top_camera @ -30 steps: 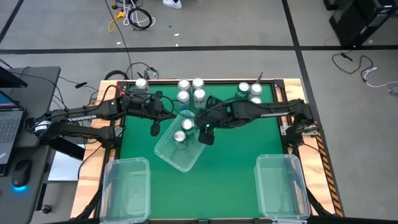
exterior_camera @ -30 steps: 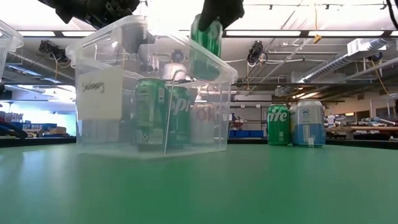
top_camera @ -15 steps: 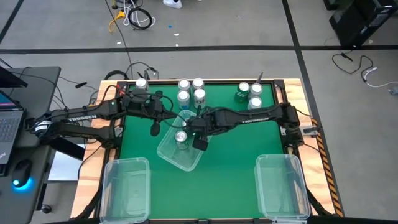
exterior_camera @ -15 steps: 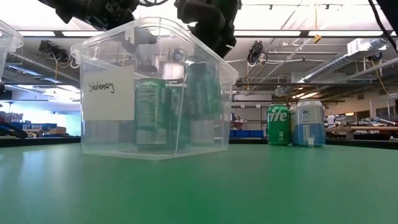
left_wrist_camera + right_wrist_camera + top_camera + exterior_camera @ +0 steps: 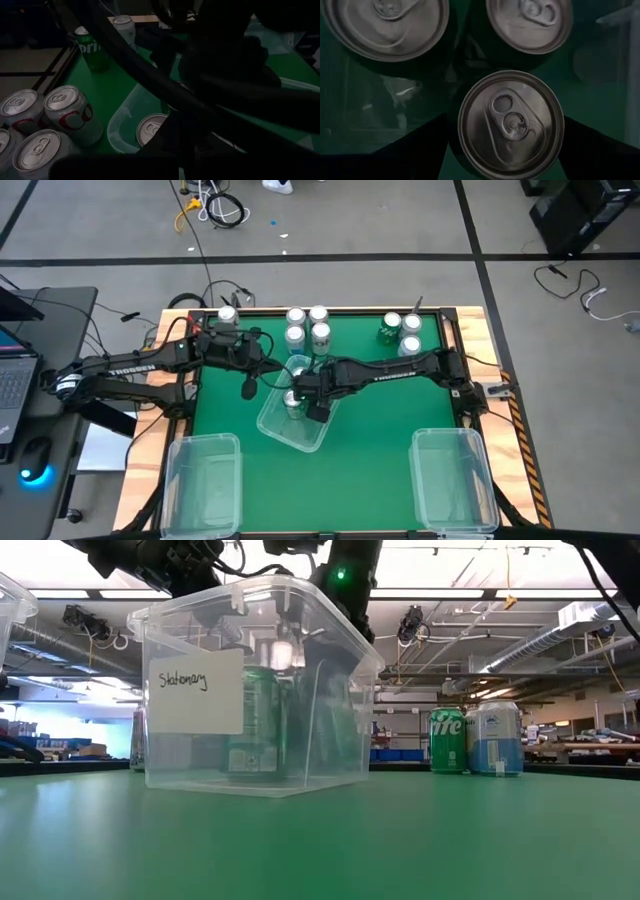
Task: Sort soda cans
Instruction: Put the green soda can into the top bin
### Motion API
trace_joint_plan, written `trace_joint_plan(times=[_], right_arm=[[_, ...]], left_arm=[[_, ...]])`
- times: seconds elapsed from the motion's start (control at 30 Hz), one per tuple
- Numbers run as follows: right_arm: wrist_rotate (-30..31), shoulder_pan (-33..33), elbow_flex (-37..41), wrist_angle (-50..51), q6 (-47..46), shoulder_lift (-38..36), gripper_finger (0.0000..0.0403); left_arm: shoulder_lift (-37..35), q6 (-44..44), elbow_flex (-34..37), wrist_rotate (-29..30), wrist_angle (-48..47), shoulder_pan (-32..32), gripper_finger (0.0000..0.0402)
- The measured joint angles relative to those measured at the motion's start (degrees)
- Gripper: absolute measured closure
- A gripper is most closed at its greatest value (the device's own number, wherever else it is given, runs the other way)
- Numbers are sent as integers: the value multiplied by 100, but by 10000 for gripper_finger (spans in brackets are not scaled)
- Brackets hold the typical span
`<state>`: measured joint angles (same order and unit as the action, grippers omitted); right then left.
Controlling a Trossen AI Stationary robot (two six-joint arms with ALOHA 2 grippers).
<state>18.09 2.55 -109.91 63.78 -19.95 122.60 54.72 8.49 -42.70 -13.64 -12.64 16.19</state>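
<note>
Table: a green mat (image 5: 380,430) framed by a pale wooden border (image 5: 140,470).
Middle bin: a clear plastic bin (image 5: 290,425) sits turned at an angle near the mat's centre; in the low view it carries a white label (image 5: 196,691) with handwriting on it.
Near-corner bins: two more clear bins, one at the left corner (image 5: 203,485) and one at the right corner (image 5: 455,480).
Desk: a laptop (image 5: 12,375) and a mouse (image 5: 33,460) with a blue glow, left of the table.
Floor: grey, crossed by dark tape lines (image 5: 480,255); loose cables (image 5: 215,205) lie beyond the table, another cable (image 5: 590,295) at right.
Room behind: ceiling ducts and pipes (image 5: 590,615).
</note>
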Motion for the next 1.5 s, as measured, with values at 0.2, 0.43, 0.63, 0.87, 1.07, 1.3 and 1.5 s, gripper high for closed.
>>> trace_joint_plan(times=[0.2, 0.43, 0.63, 0.87, 1.07, 1.3, 1.5], right_arm=[[5, 2, 11, 72, 55, -24, 82], [98, 4, 20, 262, 217, -131, 66], [92, 4, 17, 266, 394, -187, 53], [111, 4, -179, 207, 689, -275, 53], [278, -64, -1153, 881, 1033, -292, 53], [359, -936, -2069, 2588, 1526, -305, 61], [-698, -2120, -1908, 2620, 2581, -347, 72]], left_arm=[[0, -4, 0, -3, -70, 0, 400], [0, -21, 0, -7, -124, -1, 400], [-2, -44, 0, -9, -189, -4, 400], [-2, -46, 0, -12, -199, -4, 400], [-4, -39, -2, -11, -198, -4, 400], [-4, 12, -2, -12, -213, -4, 400], [-4, 11, -2, -12, -300, -4, 400]])
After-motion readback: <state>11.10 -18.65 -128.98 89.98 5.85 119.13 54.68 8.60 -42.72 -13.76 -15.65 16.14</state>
